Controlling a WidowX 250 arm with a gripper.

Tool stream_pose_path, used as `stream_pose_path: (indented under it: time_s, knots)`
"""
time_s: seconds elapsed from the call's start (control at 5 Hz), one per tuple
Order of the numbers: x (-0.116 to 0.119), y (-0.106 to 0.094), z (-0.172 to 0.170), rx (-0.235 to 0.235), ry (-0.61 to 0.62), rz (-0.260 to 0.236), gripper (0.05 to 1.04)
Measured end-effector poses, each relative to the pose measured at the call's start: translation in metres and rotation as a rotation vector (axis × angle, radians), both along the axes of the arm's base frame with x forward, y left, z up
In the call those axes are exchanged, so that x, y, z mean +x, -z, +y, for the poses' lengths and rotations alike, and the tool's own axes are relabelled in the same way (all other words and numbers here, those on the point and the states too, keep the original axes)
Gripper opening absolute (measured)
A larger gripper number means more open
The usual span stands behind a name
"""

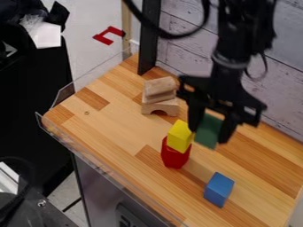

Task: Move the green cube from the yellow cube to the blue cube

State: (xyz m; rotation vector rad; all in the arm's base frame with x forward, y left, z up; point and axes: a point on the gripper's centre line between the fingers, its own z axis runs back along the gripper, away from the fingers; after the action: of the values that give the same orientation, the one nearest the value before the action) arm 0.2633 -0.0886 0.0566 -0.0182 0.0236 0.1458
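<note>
The black gripper [208,129] hangs from the upper right over the middle right of the table, shut on the green cube [208,131]. The cube sits between its two fingers, just right of the yellow cube [180,136] and at about its height. The yellow cube rests on a red block [174,154]. Lower right on the wooden surface stands the blue cube [219,189], apart from the others, below the gripper in the view.
Wooden blocks, one an arch [160,107], stand stacked behind the red and yellow pair. A clear low rim [106,165] runs along the table's front left edge. A black post [149,40] and a plank wall [183,53] stand at the back.
</note>
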Motion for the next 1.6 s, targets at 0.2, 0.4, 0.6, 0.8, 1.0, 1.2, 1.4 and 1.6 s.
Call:
stream_pose_path:
  time_s: [0.2, 0.4, 0.6, 0.8, 1.0, 1.2, 1.4, 1.6]
  knots:
    - [-0.001, 0.017, -0.011, -0.027, 0.023, 0.032, 0.557]
    - [-0.002, 0.025, -0.016, -0.037, 0.038, 0.047, 0.557]
    - [-0.004, 0.025, -0.022, -0.044, 0.057, 0.048, 0.557]
    - [-0.006, 0.025, -0.027, -0.05, 0.077, 0.043, 0.557]
    - [-0.008, 0.025, -0.034, -0.055, 0.095, 0.044, 0.557]
    - [-0.014, 0.029, -0.034, -0.052, 0.098, 0.057, 0.557]
    - [-0.018, 0.035, -0.033, -0.051, 0.092, 0.079, 0.557]
    - [-0.022, 0.039, -0.03, -0.063, 0.077, 0.089, 0.557]
